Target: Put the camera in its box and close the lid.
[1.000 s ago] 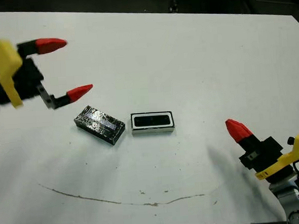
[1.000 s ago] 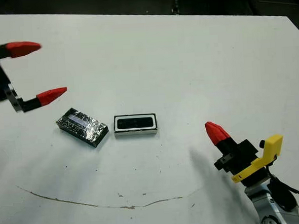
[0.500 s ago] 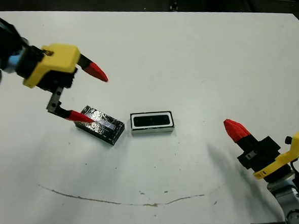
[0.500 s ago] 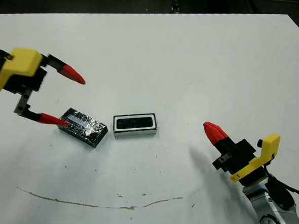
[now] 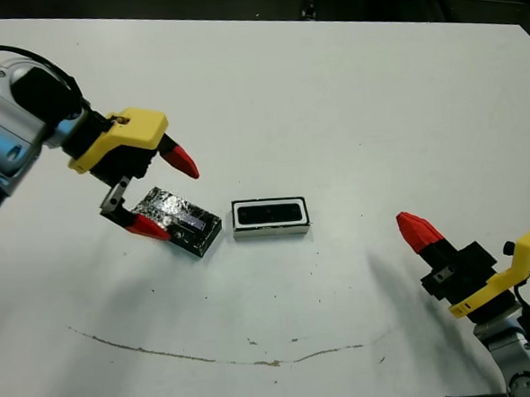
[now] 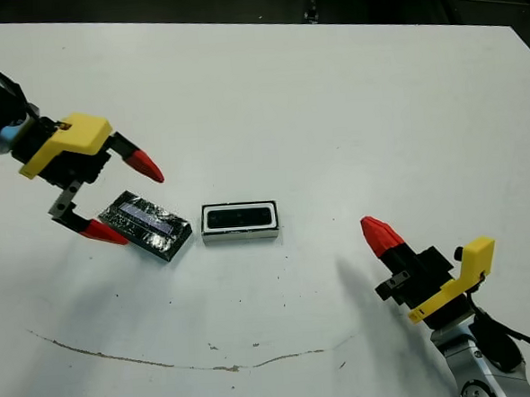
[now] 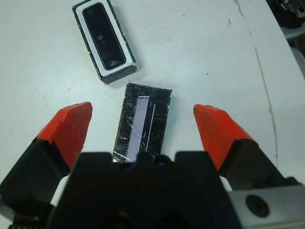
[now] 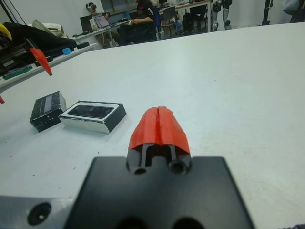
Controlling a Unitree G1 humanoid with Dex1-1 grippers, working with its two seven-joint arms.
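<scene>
The camera (image 5: 268, 214) lies flat inside its box (image 5: 239, 227), a white-rimmed tray at the table's middle. Just left of the box, the speckled black lid (image 5: 185, 223) rests on the table at a slant. My left gripper (image 5: 165, 194) is open and straddles the lid's left end, one red tip on each side. In the left wrist view the lid (image 7: 143, 124) sits between the wide-spread fingers (image 7: 71, 126), neither touching it, with the box (image 7: 123, 62) and camera (image 7: 101, 36) beyond. My right gripper (image 5: 420, 231) is shut and empty at the front right, well away from the box (image 8: 93, 116).
A thin brown curved mark (image 5: 212, 355) runs across the table near the front edge. In the right wrist view, desks and a seated person (image 8: 143, 19) show beyond the table's far edge.
My left gripper has come down and to the right, from up at the table's left to around the lid's left end. The right arm has barely moved.
</scene>
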